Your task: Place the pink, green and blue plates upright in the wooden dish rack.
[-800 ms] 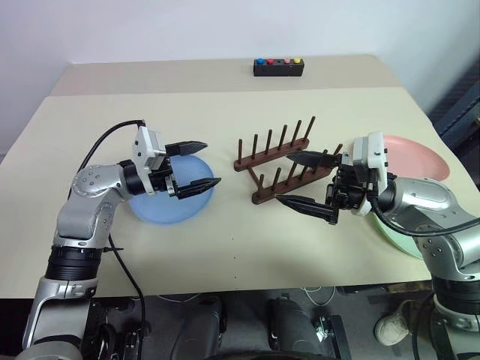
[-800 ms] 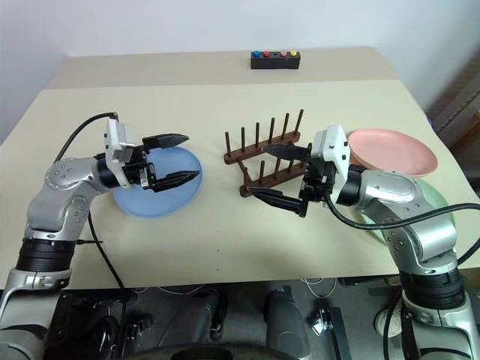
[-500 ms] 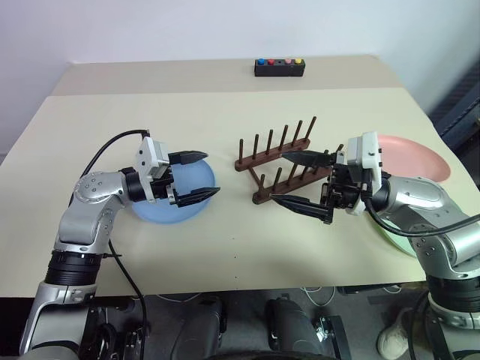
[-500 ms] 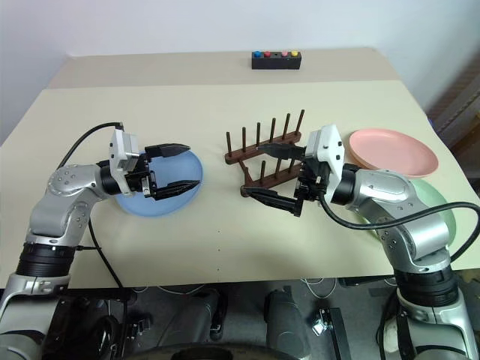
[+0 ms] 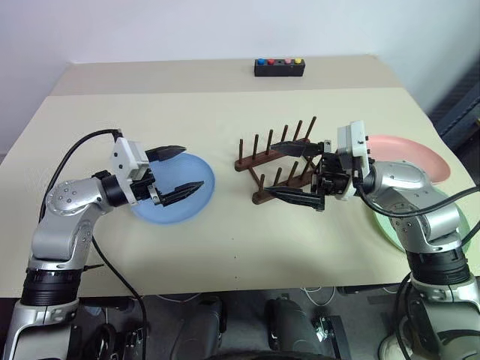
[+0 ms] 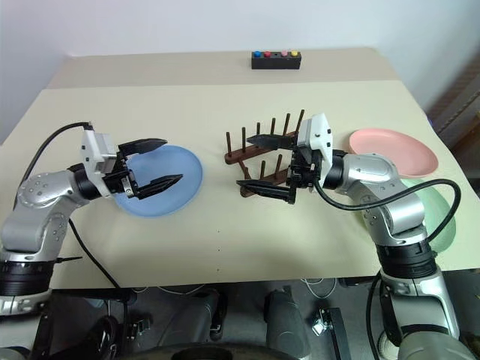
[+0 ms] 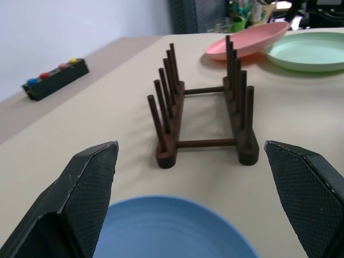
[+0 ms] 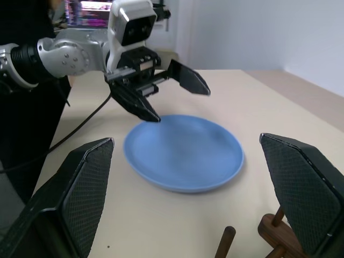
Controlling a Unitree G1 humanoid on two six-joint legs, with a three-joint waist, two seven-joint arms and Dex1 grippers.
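Taking the dark wooden peg dish rack (image 5: 281,161) at the middle of the beige table (image 5: 225,247) as the landmark, and going from the robot's left to its right:

Well to the left of the rack, the left gripper (image 5: 177,169) hangs with its two black fingers spread wide and nothing between them. It sits over the round, shallow, light blue plate (image 5: 180,202), which lies flat on the table, apart from the rack.

The rack itself stands empty, two rows of upright pegs joined by cross rails.

The right gripper (image 5: 283,171) hovers at the rack from its right side, pointing leftward. Its fingers are also fully apart and hold nothing; one finger lies across the top of the pegs, the other low along the rack's near rail. Whether they touch the wood cannot be told.

Right of the rack, the round salmon pink plate (image 5: 420,155) rests tilted, and nearer the table's front edge lies the pale mint green plate (image 6: 427,214), partly hidden by the right arm.

Behind the rack, a small black box with blue, red, pink and yellow buttons (image 5: 278,67) sits near the table's far edge. No writing can be read anywhere.
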